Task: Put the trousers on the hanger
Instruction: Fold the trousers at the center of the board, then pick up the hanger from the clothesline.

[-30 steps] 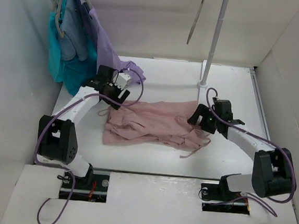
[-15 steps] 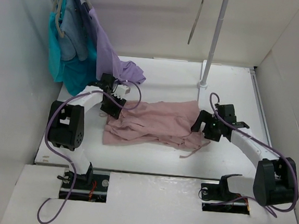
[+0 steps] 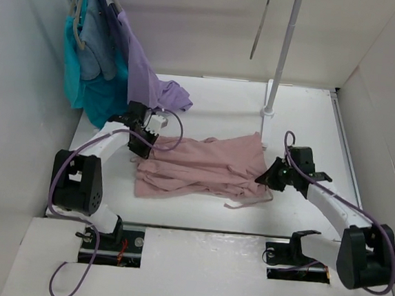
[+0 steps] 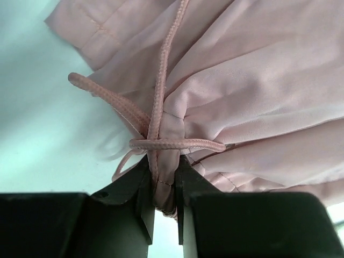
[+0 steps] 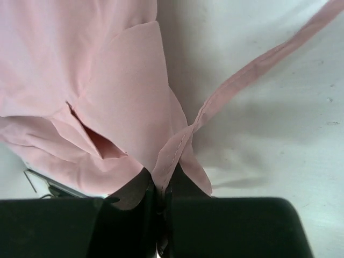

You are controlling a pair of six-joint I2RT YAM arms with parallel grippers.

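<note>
Lying flat on the white table (image 3: pixel 310 123), the trousers (image 3: pixel 203 166) stretch between the two arms, well apart from the teal garment (image 3: pixel 84 93) and lilac garment (image 3: pixel 145 74) hung at far left.

Left gripper (image 4: pixel 163 183): jaws narrow, pinched on the gathered waistband where the drawstring (image 4: pixel 161 80) crosses. Right gripper (image 5: pixel 161 188): jaws nearly together, clamping a stitched edge at the garment's right end, with a loose strip (image 3: pixel 247 202) trailing on the table.

A thin grey piece hanging edge-on at the far side, left of the pole (image 3: pixel 283 52), is judged to be the hanger (image 3: pixel 259 25).

Handling assessment: the fabric is light, limp and smooth. It will sag between holds and may slip from a shallow pinch. Seams and the elastic waistband offer the firmest purchase; the drawstring alone would pull through.

Change from one second ago: both grippers stood over the garment ends with jaws apart. Both have since closed, the left also coming down, and the right end now lies drawn slightly nearer.
</note>
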